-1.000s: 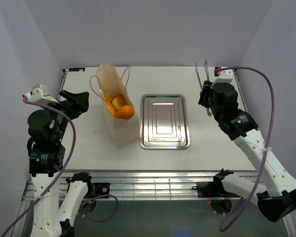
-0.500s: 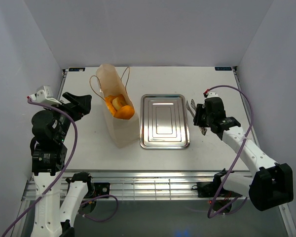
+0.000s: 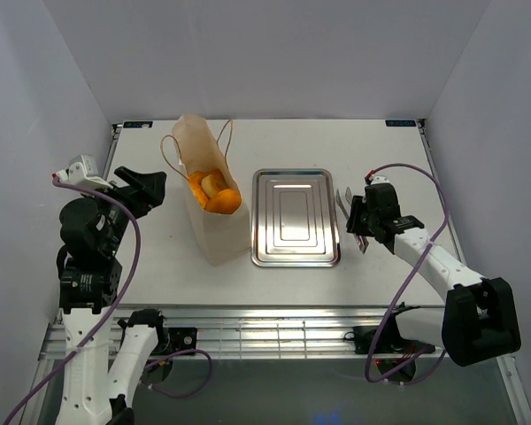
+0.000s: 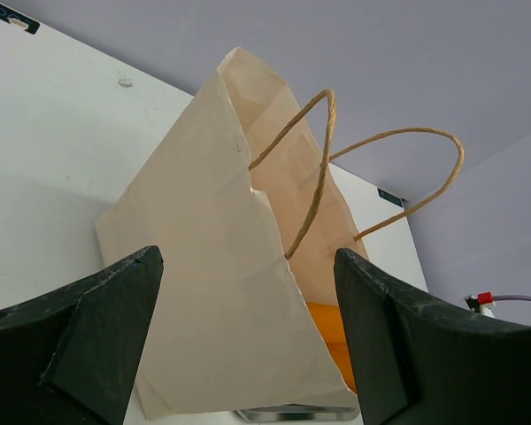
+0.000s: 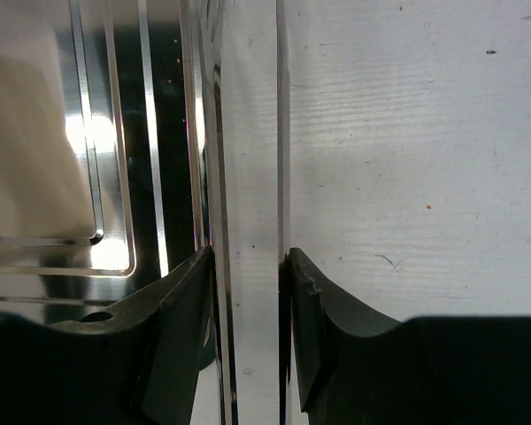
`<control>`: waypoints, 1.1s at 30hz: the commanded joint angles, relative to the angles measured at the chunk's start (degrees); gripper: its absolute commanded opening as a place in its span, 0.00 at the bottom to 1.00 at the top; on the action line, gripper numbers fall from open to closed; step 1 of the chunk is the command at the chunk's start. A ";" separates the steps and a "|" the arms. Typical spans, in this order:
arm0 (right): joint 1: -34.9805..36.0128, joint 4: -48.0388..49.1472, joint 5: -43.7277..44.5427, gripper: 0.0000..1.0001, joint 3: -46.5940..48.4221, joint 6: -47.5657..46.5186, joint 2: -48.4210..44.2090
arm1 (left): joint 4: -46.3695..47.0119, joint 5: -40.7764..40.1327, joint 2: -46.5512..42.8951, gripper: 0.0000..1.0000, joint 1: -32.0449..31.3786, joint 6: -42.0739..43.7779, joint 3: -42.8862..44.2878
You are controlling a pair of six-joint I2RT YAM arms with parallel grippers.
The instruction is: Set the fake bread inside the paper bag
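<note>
Overhead view of a white worktop (image 3: pixel 159 257) with two robot arms at its near edge. A tall cream paper bag (image 3: pixel 214 237) stands left of centre, mouth open upward, string handles looped at the rim. The fake bread (image 3: pixel 214 193) sits inside it as a cluster of glossy golden-orange pieces; I see no piece outside the bag. A silver tray (image 3: pixel 258 217) lies just right of the bag.

My left pincer (image 3: pixel 146 186) hangs wide open near the bag's left side, holding nothing and not touching the paper. My right pincer (image 5: pixel 250 257) is closed on the flat strip of the metal tongs (image 5: pixel 252 133), low over the worktop just beside the tray's right edge.

I judge the bread to be light, hard and slick because of its shiny skin, so a piece would slip from a narrow pinch; gripping across a ridged or scored part should hold better. The bag looks thin and easily creased, and light enough to tip from a nudge. If it needs steadying, I would take it by the upper side wall near the rim, gently, not by the thin handles
</note>
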 commanded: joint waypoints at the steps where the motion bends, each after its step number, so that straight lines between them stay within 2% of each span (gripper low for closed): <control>1: -0.87 3.89 0.93 0.44 -1.29 0.74 -1.60 | 0.91 0.83 -0.28 0.88 0.10 0.14 -0.53; 7: -2.27 3.98 0.93 0.46 -2.87 1.01 0.24 | 1.35 1.36 -0.28 0.88 0.10 -0.47 -1.32; 14: -3.77 4.33 -0.91 0.57 -3.22 0.13 2.70 | 1.53 1.80 0.34 0.89 0.10 -0.91 -0.88; 25: -4.12 4.59 -5.31 0.61 -3.31 -2.94 6.75 | 2.14 2.86 1.13 0.89 0.10 -1.88 -0.88; 31: -4.12 3.80 -5.13 0.70 -3.14 -3.65 6.05 | 2.40 3.47 1.30 0.89 0.10 -2.49 -1.41; 33: -4.21 3.45 -4.87 0.77 -3.05 -3.91 5.43 | 2.49 3.64 1.22 0.89 0.10 -2.67 -1.76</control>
